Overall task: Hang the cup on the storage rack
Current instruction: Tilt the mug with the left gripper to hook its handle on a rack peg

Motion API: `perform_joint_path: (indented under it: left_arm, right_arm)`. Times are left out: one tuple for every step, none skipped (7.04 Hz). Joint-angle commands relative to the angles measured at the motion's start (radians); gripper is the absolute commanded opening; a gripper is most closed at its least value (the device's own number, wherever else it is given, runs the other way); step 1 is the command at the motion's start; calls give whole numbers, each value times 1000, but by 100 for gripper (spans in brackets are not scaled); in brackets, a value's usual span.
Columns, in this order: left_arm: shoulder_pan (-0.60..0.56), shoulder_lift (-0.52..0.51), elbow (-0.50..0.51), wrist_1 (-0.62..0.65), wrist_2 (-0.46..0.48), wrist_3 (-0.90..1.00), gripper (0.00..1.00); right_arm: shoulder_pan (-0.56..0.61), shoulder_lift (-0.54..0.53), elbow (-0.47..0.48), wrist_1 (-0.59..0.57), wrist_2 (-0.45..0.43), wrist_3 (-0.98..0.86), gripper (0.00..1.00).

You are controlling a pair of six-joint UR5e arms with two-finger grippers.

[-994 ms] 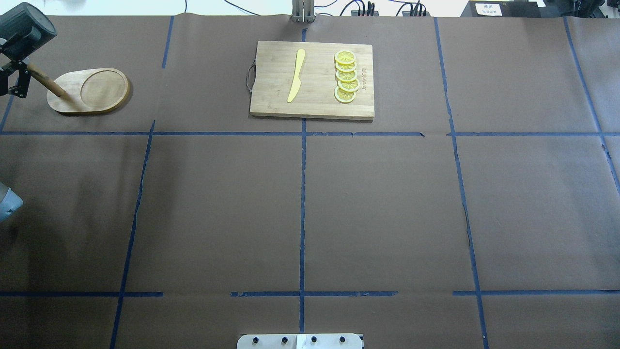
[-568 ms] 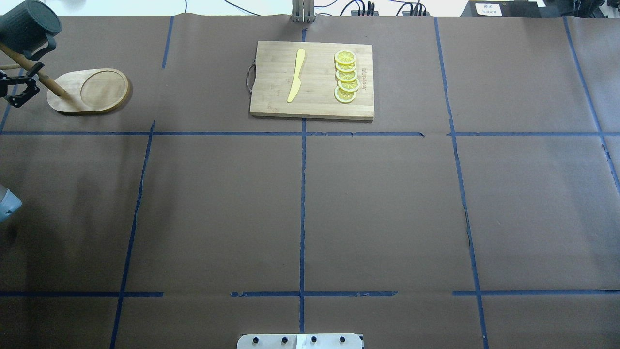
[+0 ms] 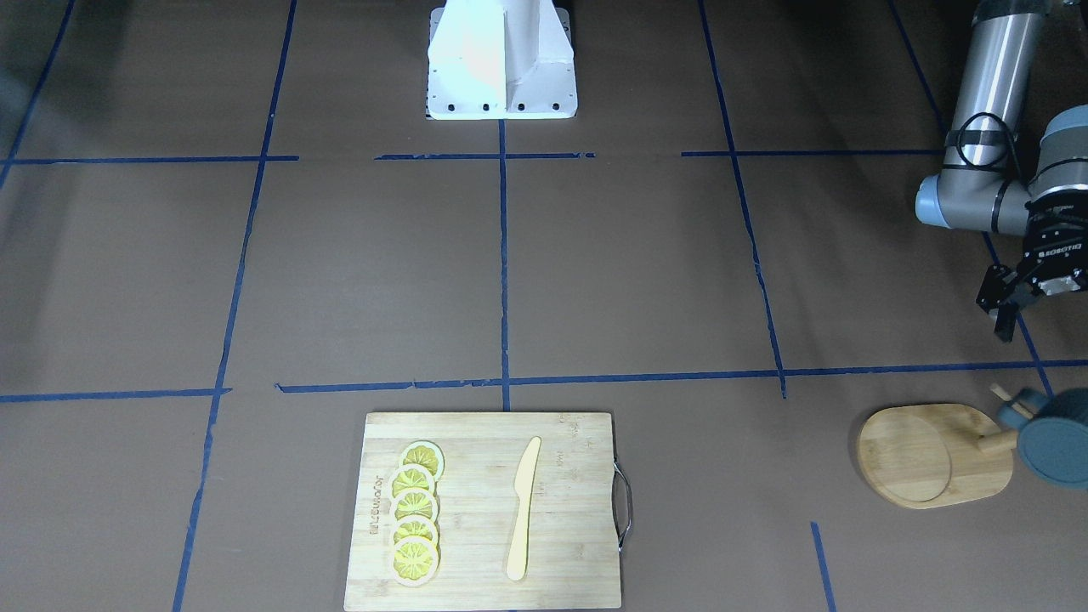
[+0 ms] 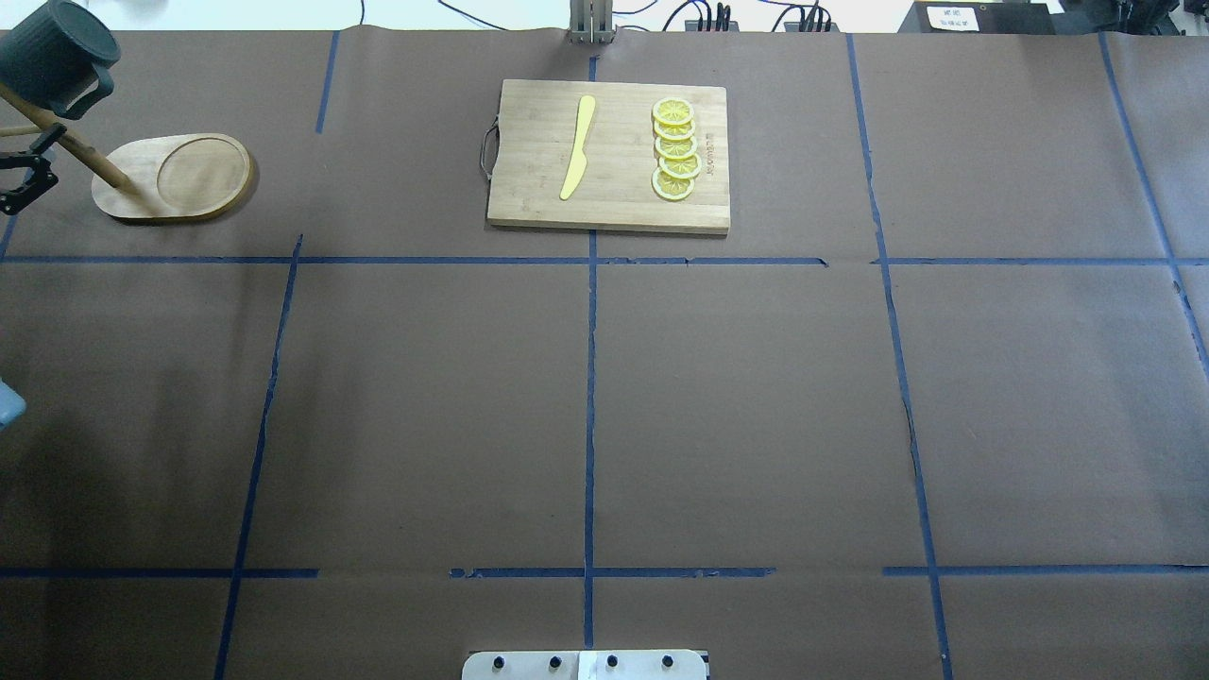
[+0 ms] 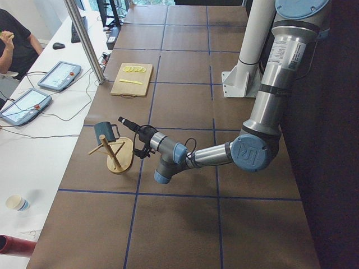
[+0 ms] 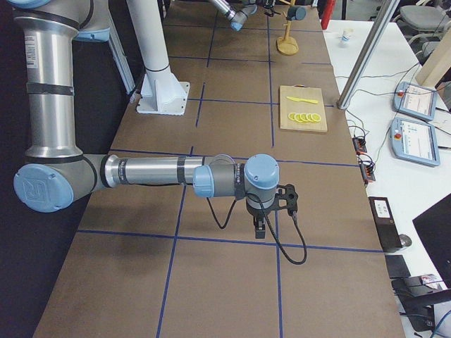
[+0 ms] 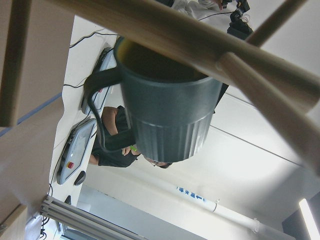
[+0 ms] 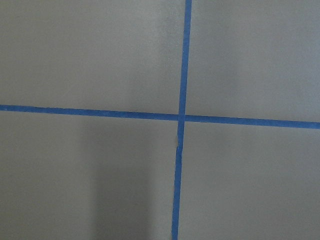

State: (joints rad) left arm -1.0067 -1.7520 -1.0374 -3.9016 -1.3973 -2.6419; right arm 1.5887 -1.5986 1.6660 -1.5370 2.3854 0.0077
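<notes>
teal ribbed mug [image 4: 52, 59] hangs on the bamboo mug rack [image 4: 203, 179]; left gripper [image 3: 996, 316], jaws released, should retreat straight without nudging it. right gripper's [image 6: 259, 231] jaws: open.

Legible text, by location:

1. Left hand [image 3: 1000, 316]: white lettering [image 3: 1056, 249] on the black body behind the fingers reads "ROBOTIQ". It appears upside down in the front-facing view.
2. Cutting board [image 3: 561, 476]: a dark brand mark [image 3: 372, 510] runs along the short edge beside the lemon slices [image 3: 415, 527]. The letters are too small to read.
3. Black box [image 4: 1001, 17] beyond the desk's far edge: a white label [image 4: 951, 17] with illegible characters.
4. Wall in the left wrist view: a blue marking [image 7: 191, 195], illegible.
</notes>
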Motion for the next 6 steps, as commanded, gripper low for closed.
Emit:
perform_joint_path:
  left_arm:
    - [-10, 193, -268, 119, -73, 0, 100]
    - [-77, 247, -367, 214, -130, 14, 100]
    - [-225, 252, -422, 320, -295, 72, 100]
    - [-354, 241, -459, 420, -465, 203, 100]
    - [-427, 246, -513, 515, -559, 365, 100]
    - [-497, 261, -542, 580, -628, 639, 100]
  right_arm:
    - [1, 0, 0, 0, 0, 0, 100]
    - [1, -1, 0, 0, 0, 0, 100]
    - [1, -3, 0, 0, 0, 0, 100]
    - [1, -1, -2, 0, 0, 0, 100]
    - [1, -1, -2, 0, 1, 2, 100]
    - [1, -1, -2, 0, 0, 0, 100]
